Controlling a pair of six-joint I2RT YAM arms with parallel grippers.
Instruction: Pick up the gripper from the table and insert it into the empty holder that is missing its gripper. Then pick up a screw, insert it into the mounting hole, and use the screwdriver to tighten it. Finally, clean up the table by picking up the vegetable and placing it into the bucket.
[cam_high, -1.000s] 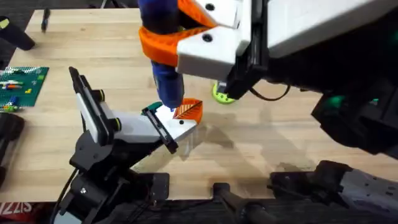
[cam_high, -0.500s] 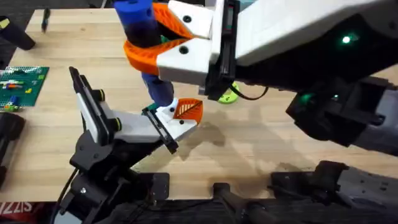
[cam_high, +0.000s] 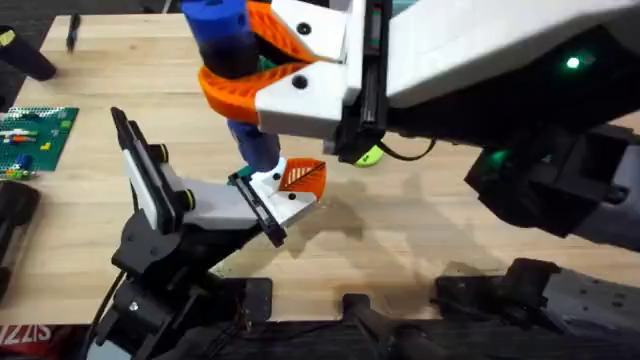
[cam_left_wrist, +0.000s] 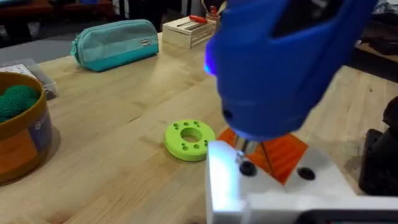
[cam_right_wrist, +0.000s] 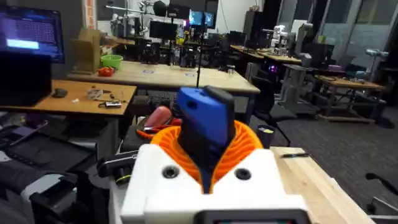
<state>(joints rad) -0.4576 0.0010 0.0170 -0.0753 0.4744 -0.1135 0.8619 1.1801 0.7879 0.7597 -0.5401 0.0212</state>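
Note:
My right gripper (cam_high: 238, 62) is shut on the screwdriver (cam_high: 222, 30), its large orange jaws clamped round the thick blue handle (cam_right_wrist: 205, 121). The narrower blue shaft slants down to the gripper (cam_high: 298, 183), a small white block with an orange ribbed finger that sits on the end plate of the holder (cam_high: 215, 207). In the left wrist view the screwdriver (cam_left_wrist: 280, 68) looms close, its metal tip just above a dark round spot on the white block (cam_left_wrist: 267, 193), beside the orange finger (cam_left_wrist: 283, 155). A green knitted item (cam_left_wrist: 17, 101) lies inside the bucket (cam_left_wrist: 28, 140).
A lime-green disc (cam_high: 368, 155) lies on the table (cam_high: 420, 230) behind the screwdriver, half hidden by my right arm, and is also in the left wrist view (cam_left_wrist: 189, 138). A green brick plate (cam_high: 35, 135) sits at the left edge. A teal pouch (cam_left_wrist: 115, 42) lies farther back.
My right arm has carried the screwdriver's handle leftward and tilted it, with the tip still at the small gripper. Over the last half second it has barely moved.

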